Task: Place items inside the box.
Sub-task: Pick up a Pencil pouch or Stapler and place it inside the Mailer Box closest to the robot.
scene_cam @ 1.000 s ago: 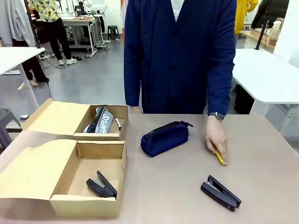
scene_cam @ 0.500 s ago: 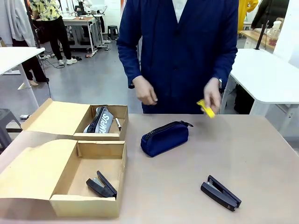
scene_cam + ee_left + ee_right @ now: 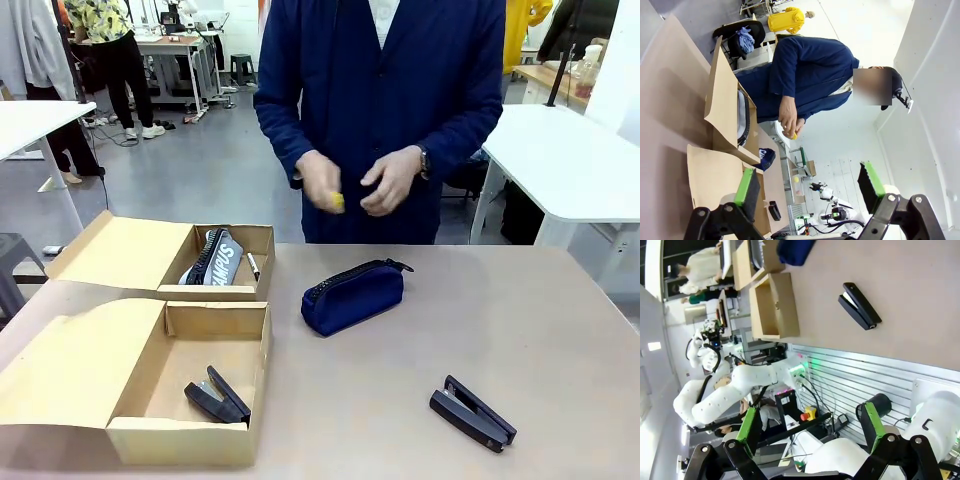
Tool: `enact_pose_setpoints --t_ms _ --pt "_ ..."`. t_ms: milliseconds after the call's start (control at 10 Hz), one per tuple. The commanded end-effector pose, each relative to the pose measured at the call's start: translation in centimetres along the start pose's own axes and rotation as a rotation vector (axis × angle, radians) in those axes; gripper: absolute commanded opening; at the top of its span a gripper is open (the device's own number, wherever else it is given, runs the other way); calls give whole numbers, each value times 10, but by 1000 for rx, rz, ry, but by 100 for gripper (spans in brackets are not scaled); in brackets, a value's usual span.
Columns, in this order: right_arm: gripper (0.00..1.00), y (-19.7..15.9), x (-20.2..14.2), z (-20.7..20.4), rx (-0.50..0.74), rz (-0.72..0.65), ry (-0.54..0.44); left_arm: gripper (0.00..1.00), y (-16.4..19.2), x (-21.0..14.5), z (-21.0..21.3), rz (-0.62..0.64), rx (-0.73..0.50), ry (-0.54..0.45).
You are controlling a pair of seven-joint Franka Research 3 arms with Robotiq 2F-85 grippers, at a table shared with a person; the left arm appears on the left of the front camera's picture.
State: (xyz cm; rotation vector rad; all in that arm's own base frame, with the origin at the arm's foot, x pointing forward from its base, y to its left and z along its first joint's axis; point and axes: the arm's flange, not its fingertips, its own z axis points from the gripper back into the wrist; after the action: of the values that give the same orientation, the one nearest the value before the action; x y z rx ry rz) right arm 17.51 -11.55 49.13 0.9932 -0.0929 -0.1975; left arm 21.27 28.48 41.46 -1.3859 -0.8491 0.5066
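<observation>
A person at the far side holds a yellow utility knife in one hand at waist height, above the table. The navy zip pouch lies mid-table. One black stapler lies at the front right, and another stapler rests inside the near cardboard box. The far box holds a grey-black piece with white lettering and a marker. My left gripper is open and holds nothing, well back from the boxes. My right gripper is open too, far from the stapler.
Both boxes stand at the table's left with their flaps folded outward. Bare tabletop stretches to the right of the pouch. Other white tables and people are in the background.
The person picked the yellow knife up off the table at the right, raised it, and brought it leftward into the other hand before the waist. The pouch and staplers stayed put.
</observation>
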Motion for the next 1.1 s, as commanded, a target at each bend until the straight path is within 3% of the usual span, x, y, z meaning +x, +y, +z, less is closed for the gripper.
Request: enact_pose_setpoints --t_ms 0,500,600,700,800,900,1000 --pt "100 -1 -2 1 9 23 3 100 -2 0 -2 -20 -22 -11" --pt "100 0 -1 0 1 -2 -1 100 -2 0 -2 -20 -22 -11" --pt "100 17 14 -21 -158 282 207 100 -2 0 -2 -20 -22 -11" --pt "100 44 52 -54 -386 534 258 100 -2 0 -2 -20 -22 -11" --pt "100 73 88 -93 -529 826 354 100 -2 0 -2 -20 -22 -11" --pt "100 96 117 -129 -702 1038 383 100 -2 0 -2 -20 -22 -11" --pt "100 113 128 -161 -778 1222 443 100 -2 0 -2 -20 -22 -11"
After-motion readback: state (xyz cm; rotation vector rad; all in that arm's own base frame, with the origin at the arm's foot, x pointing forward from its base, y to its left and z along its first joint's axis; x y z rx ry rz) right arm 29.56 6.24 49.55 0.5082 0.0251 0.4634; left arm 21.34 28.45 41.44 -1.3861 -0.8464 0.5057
